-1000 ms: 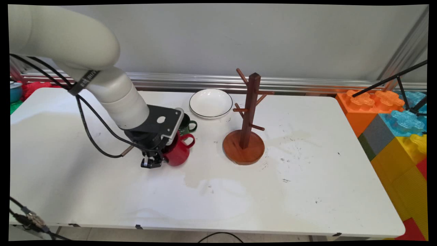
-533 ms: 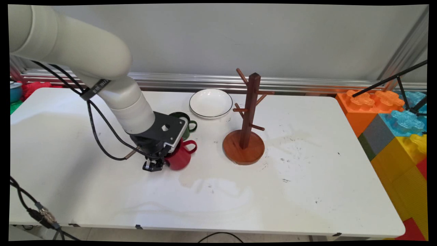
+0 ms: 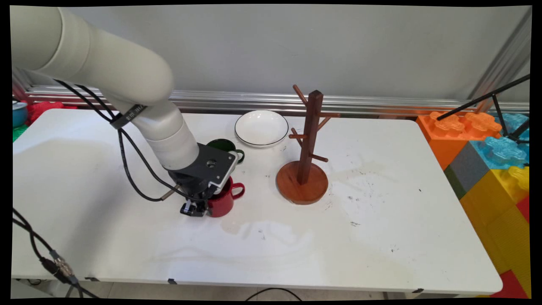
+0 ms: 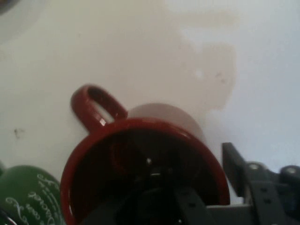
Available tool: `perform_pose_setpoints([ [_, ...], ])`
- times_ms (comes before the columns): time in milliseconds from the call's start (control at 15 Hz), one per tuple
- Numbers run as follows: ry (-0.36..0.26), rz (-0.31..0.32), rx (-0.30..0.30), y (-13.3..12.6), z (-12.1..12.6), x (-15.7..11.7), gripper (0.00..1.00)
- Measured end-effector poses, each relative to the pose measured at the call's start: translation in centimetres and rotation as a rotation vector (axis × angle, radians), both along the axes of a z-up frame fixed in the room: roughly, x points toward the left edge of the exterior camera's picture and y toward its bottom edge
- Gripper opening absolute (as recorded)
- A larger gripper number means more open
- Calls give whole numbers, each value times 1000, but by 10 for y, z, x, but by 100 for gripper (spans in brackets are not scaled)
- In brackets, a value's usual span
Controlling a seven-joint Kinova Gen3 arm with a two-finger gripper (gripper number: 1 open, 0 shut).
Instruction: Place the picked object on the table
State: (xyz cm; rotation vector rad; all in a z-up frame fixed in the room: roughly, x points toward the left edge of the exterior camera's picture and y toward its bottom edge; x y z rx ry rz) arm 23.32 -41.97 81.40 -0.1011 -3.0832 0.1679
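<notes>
We see the black gripper point(image 3: 199, 208) low over the white table point(image 3: 381, 237), set at the rim of a glossy red mug point(image 3: 224, 201). In the hand view one finger point(image 4: 187, 206) reaches down inside the mug point(image 4: 140, 159), and the other point(image 4: 239, 168) stands outside the wall, so the rim lies between them. They are wide open, not pinching the wall. The mug stands upright on the table in the main view, a smooth, rounded cylinder with a loop handle point(image 3: 239, 190) pointing toward the picture's right. Its inside looks dark and shiny in the hand view.

Just behind the red mug, partly hidden by the wrist, stands a dark green mug point(image 3: 228, 148) of the same rounded shape, its handle also to the right. The hand view catches a corner of it point(image 4: 28, 197) with pale cursive lettering on the glaze; we cannot read the words, and we cannot tell whether the two mugs touch.

Farther back sits a shallow round white plate point(image 3: 261, 128) with a thin dark line round its rim. To the right of the mugs rises a wooden mug tree point(image 3: 308, 148): a square reddish-brown post with slanted round pegs on a flat disc base. The table's surface is smooth but scuffed, with faint stains and dark specks. Beyond its right edge are stacked large studded plastic blocks point(image 3: 487, 156) in orange, blue, yellow and grey.
</notes>
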Motion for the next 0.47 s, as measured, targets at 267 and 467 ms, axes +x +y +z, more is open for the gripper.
perform_pose_setpoints([
  [267,35,-6,3,1,-1,-6,100],
  [467,97,-15,-13,2,12,-8,100],
])
